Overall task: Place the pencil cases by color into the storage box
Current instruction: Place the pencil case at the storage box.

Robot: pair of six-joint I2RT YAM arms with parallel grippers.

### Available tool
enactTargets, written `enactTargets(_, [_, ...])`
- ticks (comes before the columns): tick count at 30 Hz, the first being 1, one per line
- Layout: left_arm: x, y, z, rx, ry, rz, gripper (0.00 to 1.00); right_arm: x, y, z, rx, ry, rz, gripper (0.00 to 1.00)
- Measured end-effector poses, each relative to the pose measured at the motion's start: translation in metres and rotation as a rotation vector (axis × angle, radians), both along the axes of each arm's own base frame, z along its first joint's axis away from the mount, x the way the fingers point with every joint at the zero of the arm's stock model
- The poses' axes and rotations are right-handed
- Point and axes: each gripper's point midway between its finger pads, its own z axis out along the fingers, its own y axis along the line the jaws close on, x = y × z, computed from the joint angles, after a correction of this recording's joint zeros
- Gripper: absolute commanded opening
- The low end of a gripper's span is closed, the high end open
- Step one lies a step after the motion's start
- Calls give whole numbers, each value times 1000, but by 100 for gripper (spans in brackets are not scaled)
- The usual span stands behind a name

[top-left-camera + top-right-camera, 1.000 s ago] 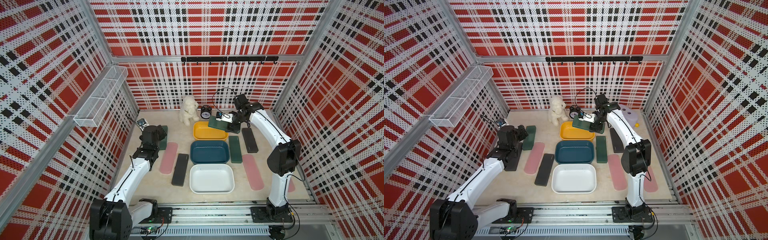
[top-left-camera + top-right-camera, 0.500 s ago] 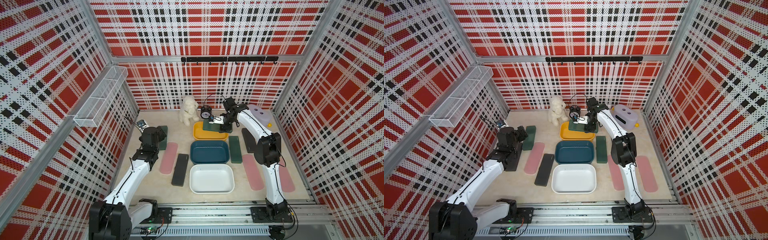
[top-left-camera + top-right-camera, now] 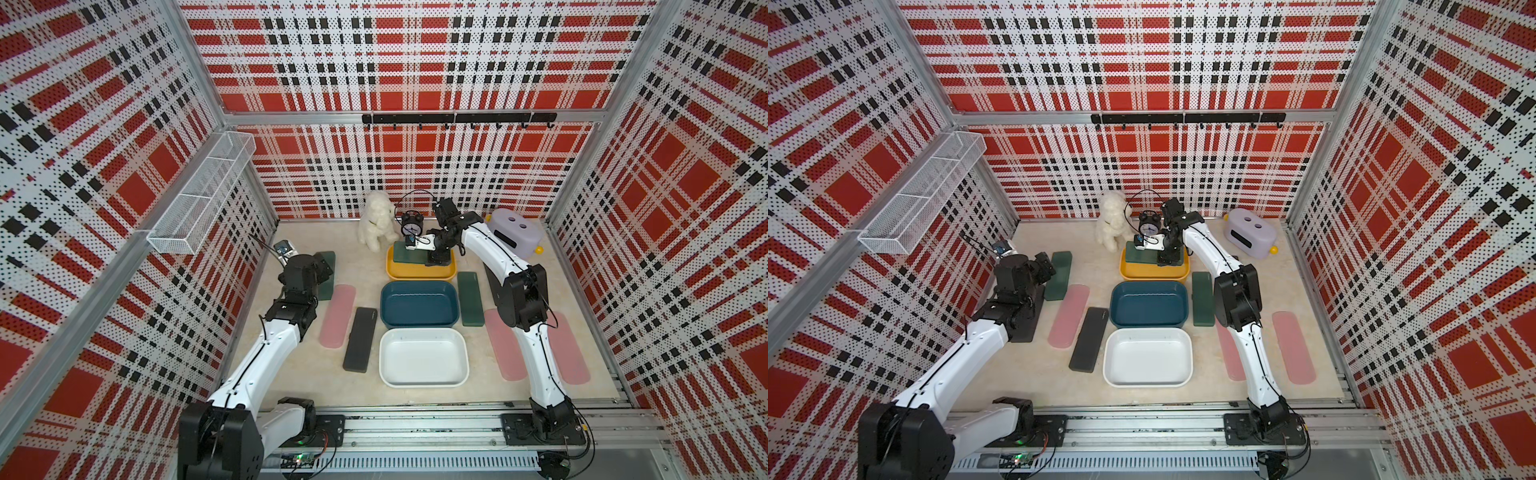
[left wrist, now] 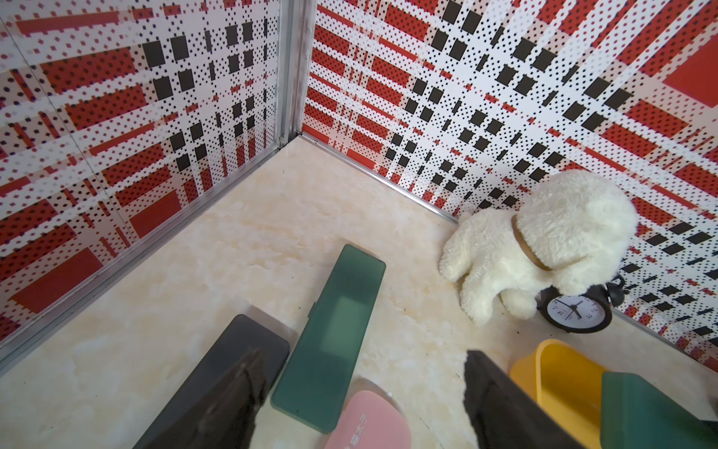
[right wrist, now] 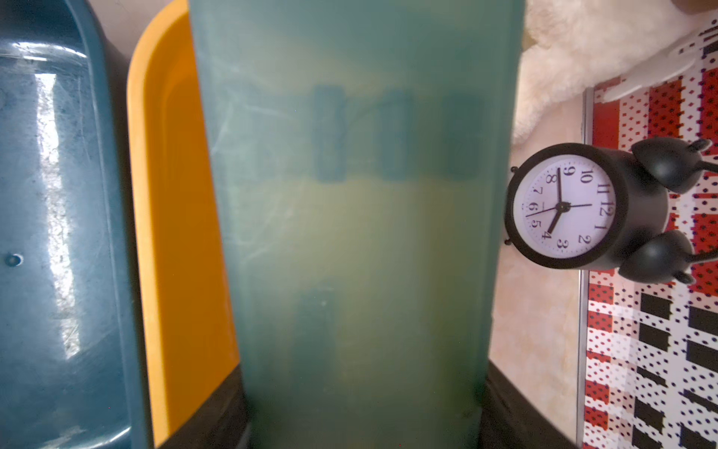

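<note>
My right gripper (image 3: 437,258) (image 5: 361,408) is shut on a dark green pencil case (image 3: 409,255) (image 5: 361,233), held over the far half of the yellow storage box (image 3: 419,273) (image 5: 171,233). The blue box (image 3: 384,307) and the white box (image 3: 422,359) are empty. My left gripper (image 3: 1044,268) (image 4: 361,355) hangs open above a green case (image 3: 1059,270) (image 4: 334,338) and a black case (image 3: 1027,320) (image 4: 241,334). On the floor lie a pink case (image 3: 338,316), a black one (image 3: 360,338), a green one (image 3: 471,303) and two pink ones (image 3: 505,349) (image 3: 569,349).
A white plush dog (image 3: 377,224) and a black alarm clock (image 3: 411,226) stand just behind the yellow box. A lilac container (image 3: 513,237) sits at the back right. A wire basket (image 3: 203,199) hangs on the left wall. Plaid walls close in three sides.
My right arm has swung left with the green case, from the yellow box's right corner to over its far half. The left arm has not moved.
</note>
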Motion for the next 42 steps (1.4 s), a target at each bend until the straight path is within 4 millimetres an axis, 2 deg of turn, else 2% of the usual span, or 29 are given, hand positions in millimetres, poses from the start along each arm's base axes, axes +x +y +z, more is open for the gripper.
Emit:
enactTargets(15, [2,0,-4,4,9,1,84,10,-1,-47,-47,42,-12,53])
enactTargets(27, [3,0,-6,6,14,0,84,11,-2,-67,-67,64,-21,59])
enactTargets(42, [4,0,-8,14,23,-3,84,16,-3,-75,-75,54,-27,81])
